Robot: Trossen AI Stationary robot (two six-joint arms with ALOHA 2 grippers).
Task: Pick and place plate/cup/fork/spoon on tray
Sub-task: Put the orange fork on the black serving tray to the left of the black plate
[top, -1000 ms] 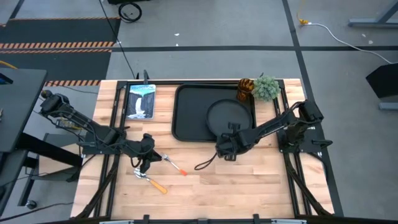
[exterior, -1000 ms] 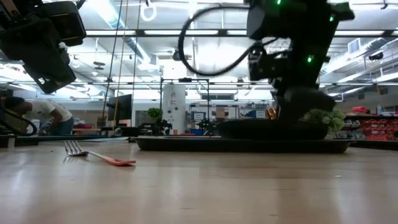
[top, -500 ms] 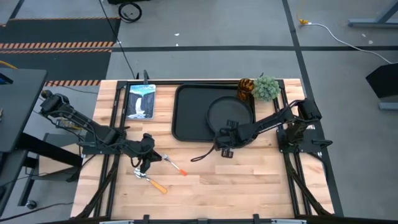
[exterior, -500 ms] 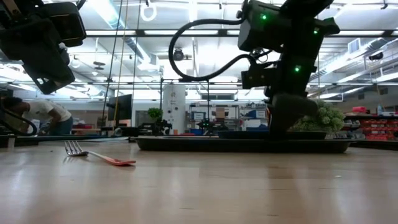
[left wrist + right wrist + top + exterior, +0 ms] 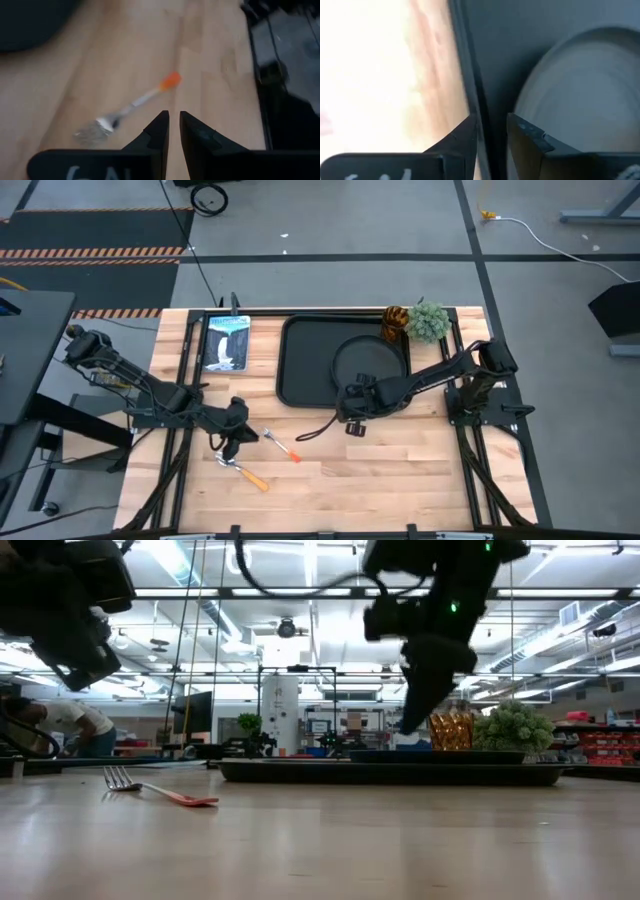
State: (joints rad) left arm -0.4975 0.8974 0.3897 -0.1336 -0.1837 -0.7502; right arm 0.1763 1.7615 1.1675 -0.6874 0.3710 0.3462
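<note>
The round black plate (image 5: 368,366) lies flat on the right part of the black tray (image 5: 300,350); it also shows in the right wrist view (image 5: 585,100). The amber cup (image 5: 394,321) stands at the tray's far right corner, beside a green plant (image 5: 428,320). The orange-handled fork (image 5: 281,446) and spoon (image 5: 243,471) lie on the wood, near left. My right gripper (image 5: 350,405) hangs above the tray's near rim (image 5: 470,80), just left of the plate, its fingers narrowly apart and empty. My left gripper (image 5: 238,436) hovers shut over the wood beside the fork (image 5: 132,107).
A small blue-white picture panel (image 5: 225,342) lies left of the tray. Bare wood stretches along the table's near side and right of the fork. Black frame rails run along both table sides. A person shows far off in the room in the low view (image 5: 70,725).
My right gripper has risen and gone toward the table's left along the tray's near rim, away from the plate. The plate's near side, which stood raised a second ago, now lies flat on the tray. The cup and the plant show again behind it in the low view.
</note>
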